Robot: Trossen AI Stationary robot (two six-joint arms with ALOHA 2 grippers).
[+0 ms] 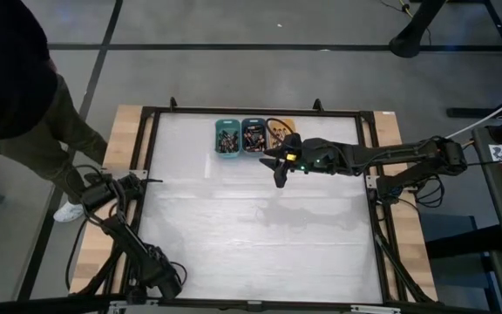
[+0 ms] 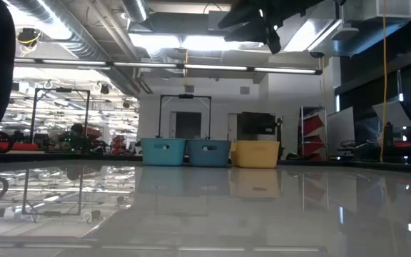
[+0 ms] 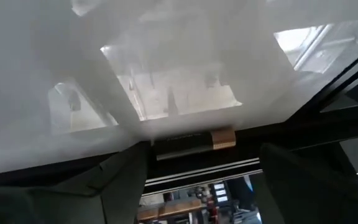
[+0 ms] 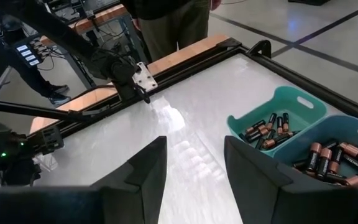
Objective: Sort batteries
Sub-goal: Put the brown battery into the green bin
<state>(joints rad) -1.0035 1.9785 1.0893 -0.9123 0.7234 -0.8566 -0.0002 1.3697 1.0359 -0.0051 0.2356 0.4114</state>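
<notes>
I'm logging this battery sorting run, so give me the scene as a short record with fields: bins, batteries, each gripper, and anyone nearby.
bins: teal bin, blue bin and yellow bin in a row at the table's far edge
batteries: batteries lie in the teal and blue bins
right gripper: right gripper raised above the table beside the bins, open, empty
left gripper: left gripper at the table's left edge, open, empty
person: person stands beyond the table's left corner

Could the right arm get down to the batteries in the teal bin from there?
Probably yes. The right gripper hovers above the table beside the bins, jaws apart and empty, and the batteries lie uncovered in the open-topped teal bin.
</notes>
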